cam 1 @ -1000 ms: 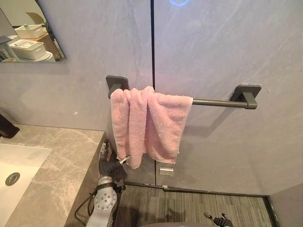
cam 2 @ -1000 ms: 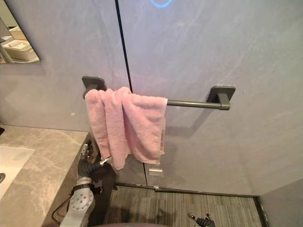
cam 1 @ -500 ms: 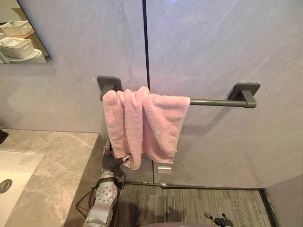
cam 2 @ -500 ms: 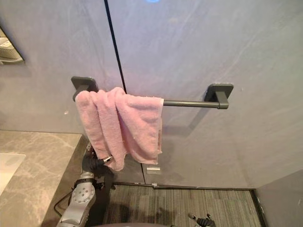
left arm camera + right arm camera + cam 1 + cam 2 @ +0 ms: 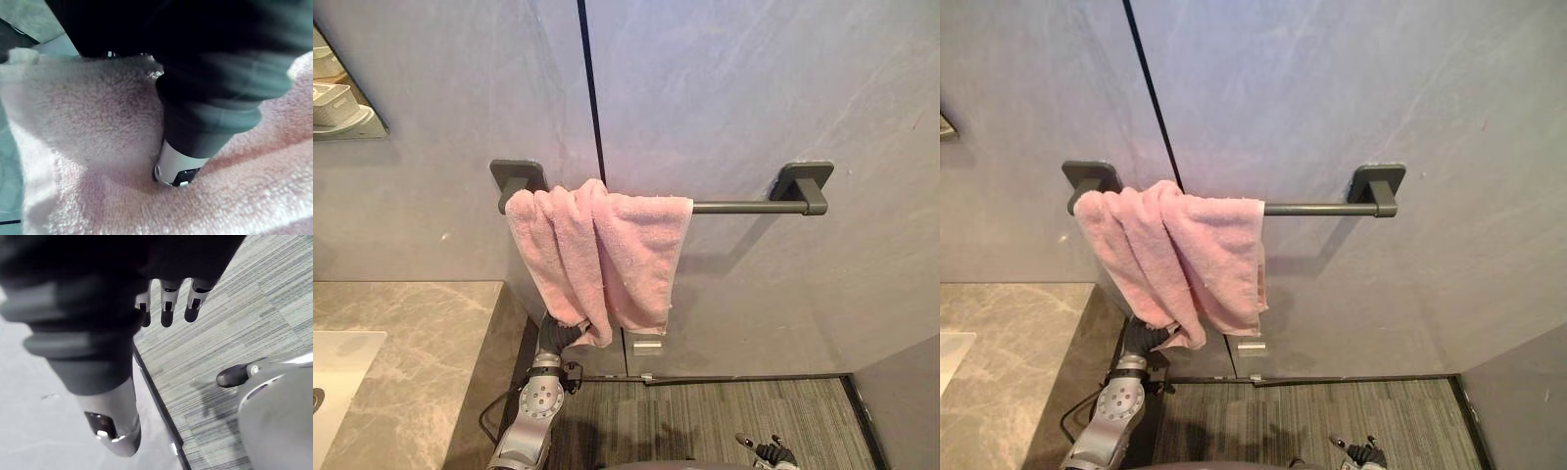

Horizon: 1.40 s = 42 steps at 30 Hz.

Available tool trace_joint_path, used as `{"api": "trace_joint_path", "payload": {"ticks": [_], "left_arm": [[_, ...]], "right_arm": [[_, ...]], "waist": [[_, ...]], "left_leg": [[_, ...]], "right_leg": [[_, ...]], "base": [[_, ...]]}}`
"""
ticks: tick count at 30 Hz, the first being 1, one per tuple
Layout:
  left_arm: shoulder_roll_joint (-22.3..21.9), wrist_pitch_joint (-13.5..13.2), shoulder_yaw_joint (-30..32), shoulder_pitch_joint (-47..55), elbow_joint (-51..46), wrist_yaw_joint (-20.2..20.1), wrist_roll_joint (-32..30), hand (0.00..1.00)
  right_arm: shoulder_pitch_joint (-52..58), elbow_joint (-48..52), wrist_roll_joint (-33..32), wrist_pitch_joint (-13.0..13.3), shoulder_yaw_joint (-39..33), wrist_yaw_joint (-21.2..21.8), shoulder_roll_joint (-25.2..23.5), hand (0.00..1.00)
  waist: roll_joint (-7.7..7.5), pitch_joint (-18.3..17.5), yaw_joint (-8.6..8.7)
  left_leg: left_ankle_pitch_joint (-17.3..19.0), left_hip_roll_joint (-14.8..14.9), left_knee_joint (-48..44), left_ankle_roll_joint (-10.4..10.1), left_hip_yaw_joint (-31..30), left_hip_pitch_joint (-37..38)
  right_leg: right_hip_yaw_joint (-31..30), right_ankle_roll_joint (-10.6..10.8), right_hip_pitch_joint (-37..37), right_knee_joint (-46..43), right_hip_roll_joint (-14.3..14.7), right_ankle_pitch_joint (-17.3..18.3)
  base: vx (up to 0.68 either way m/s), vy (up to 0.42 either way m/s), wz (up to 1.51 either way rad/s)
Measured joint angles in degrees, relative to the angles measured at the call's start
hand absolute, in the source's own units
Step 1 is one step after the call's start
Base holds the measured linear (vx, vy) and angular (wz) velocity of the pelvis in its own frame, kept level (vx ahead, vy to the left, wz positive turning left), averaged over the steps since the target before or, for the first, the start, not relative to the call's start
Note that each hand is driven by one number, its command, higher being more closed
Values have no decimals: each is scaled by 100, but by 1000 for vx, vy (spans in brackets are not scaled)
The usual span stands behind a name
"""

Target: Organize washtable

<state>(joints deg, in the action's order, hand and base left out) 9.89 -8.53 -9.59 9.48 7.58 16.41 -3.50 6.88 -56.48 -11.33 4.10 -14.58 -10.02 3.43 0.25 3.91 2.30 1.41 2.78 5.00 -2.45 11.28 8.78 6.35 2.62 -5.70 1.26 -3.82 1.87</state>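
Towel [image 5: 607,250] hangs bunched at the left end of the rail [image 5: 734,207], my left hand [image 5: 560,336] below at its lower corner, presumably to spread it; grip I cannot tell.

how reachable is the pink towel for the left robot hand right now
Probably yes: the left robot hand sits against the lower edge of the pink towel, pressed into the cloth, with nothing between them. Whether it grips is hidden.

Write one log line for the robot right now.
left hand: at pink towel's bottom edge | pink towel: bunched over bar | right hand: open, low
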Motion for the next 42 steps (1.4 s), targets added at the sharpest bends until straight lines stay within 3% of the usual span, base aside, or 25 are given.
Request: {"api": "trace_joint_path", "payload": {"ticks": [11, 21, 35, 42], "left_arm": [[-13, -9, 126, -8, -35, 37, 5, 100], [-67, -77, 122, 16, -435, -8, 57, 100], [-368, -86, 98, -181, -667, -19, 74, 100], [-531, -97, -15, -181, -713, -18, 173, 100]], "right_arm": [[564, 2953, 295, 361, 672, 37, 39, 0], [705, 4425, 183, 579, 1164, 732, 49, 0], [568, 5567, -169, 679, 2211, 1162, 170, 0], [137, 5580, -285, 685, 2715, 1280, 201, 0]], "waist": [[64, 33, 9], [48, 46, 3], [14, 68, -91], [4, 70, -154]], "left_leg": [[32, 6, -149, 22, 5, -83], [41, 18, -188, 11, 27, -101], [144, 6, -348, 66, -73, -121], [140, 2, -362, 66, -189, -103]], "right_leg": [[-116, 35, 107, -38, -16, -85], [-224, 44, 148, -40, -2, -93], [-198, 71, 71, -117, -33, -89], [-105, 87, -8, -114, -39, -74]], "base": [[-59, -19, -5], [-15, -14, -4], [-28, -10, 1], [-25, -20, 8]]}}
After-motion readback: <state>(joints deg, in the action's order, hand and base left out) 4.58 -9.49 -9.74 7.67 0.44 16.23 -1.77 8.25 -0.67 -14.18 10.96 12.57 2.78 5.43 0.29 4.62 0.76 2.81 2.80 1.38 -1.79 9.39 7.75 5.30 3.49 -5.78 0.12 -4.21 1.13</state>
